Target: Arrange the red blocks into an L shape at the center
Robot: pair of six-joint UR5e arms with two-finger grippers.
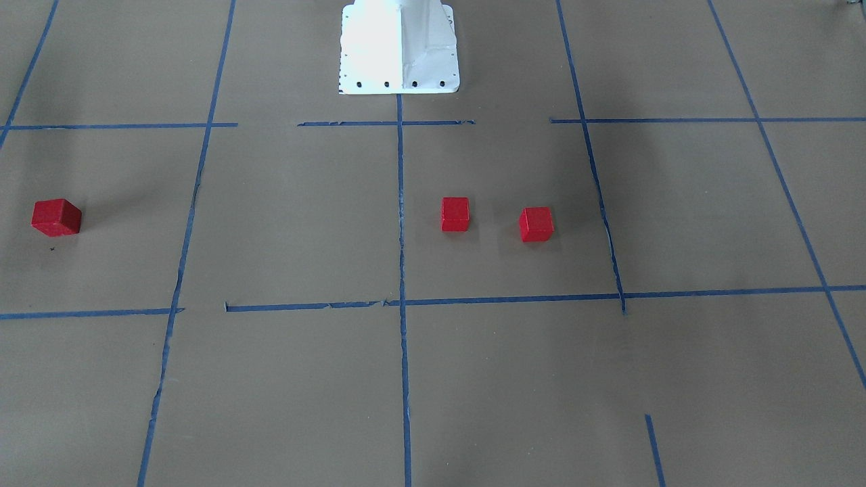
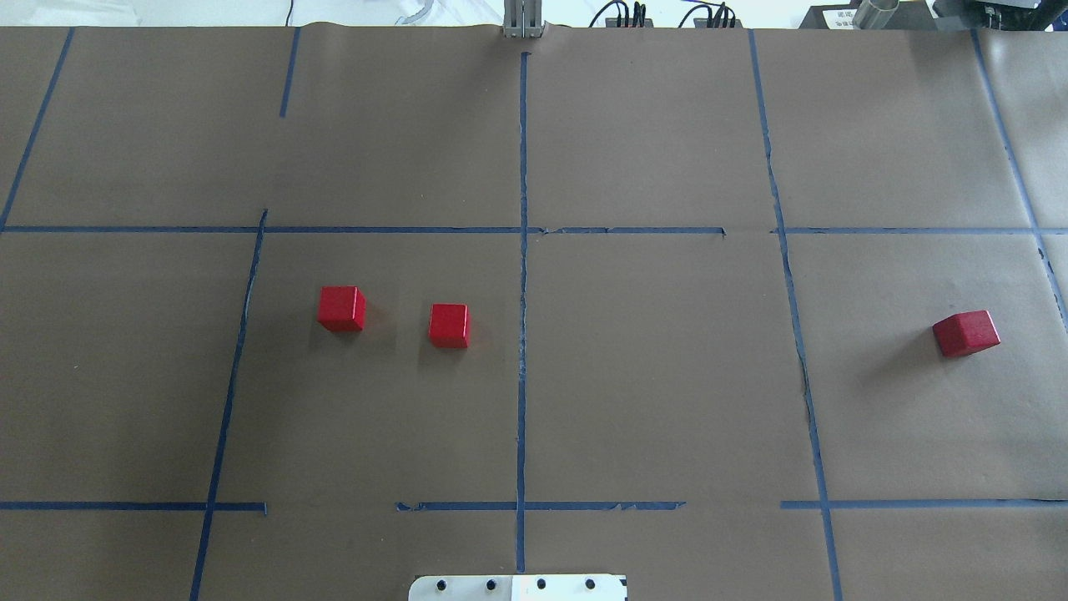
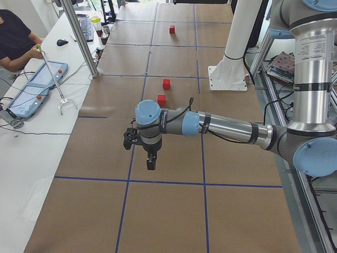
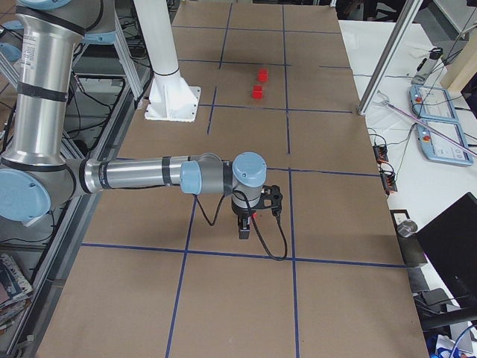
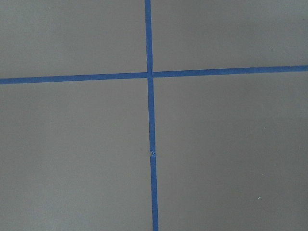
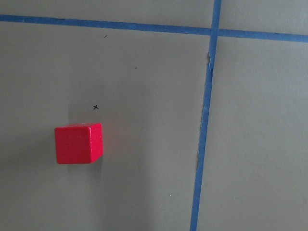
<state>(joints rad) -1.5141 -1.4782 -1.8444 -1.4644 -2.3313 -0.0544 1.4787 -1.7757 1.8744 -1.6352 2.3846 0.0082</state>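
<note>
Three small red blocks lie on the brown paper table. Two sit near the centre on my left side, one (image 2: 341,308) about a block's width left of the other (image 2: 449,325), not touching. The third (image 2: 965,333) lies alone far out on my right and shows in the right wrist view (image 6: 78,143). My right gripper (image 4: 244,230) hangs above that third block, seen only in the exterior right view. My left gripper (image 3: 151,163) hangs over a blue tape crossing (image 5: 149,74), away from the blocks. I cannot tell whether either gripper is open or shut.
The white robot base (image 1: 399,47) stands at the table's near middle edge. Blue tape lines (image 2: 522,334) divide the paper into squares. An operator (image 3: 16,39) sits at a side table with tablets, beside a metal post (image 3: 81,37).
</note>
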